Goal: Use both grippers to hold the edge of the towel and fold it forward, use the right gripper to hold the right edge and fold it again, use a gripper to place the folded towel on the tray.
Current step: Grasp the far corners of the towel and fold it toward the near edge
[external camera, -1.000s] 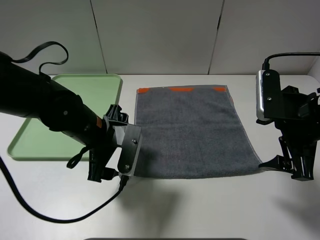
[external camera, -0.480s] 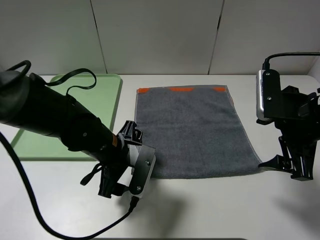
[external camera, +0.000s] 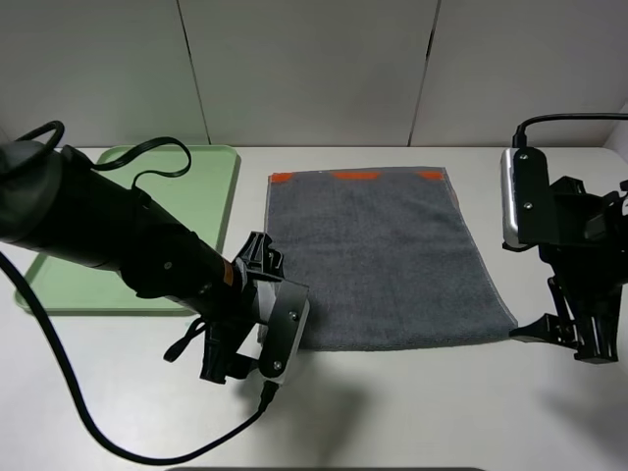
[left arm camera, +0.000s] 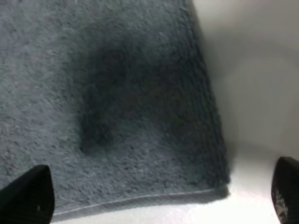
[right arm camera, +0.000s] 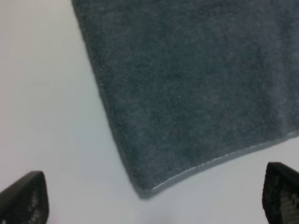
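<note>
A grey towel lies flat on the white table, with orange tags along its far edge. My left gripper is low at the towel's near left corner; in the left wrist view it is open, and the towel's corner lies between its fingertips. My right gripper is just outside the near right corner; in the right wrist view it is open, with the towel's corner between its fingertips. Both grippers are empty. The light green tray sits at the back left.
The left arm's black cable loops over the table in front of the tray. The left arm's body covers part of the tray's near edge. A white wall stands behind the table.
My left arm has swung right and nearer, from beside the towel's left edge to its near left corner. My right gripper has barely moved.
</note>
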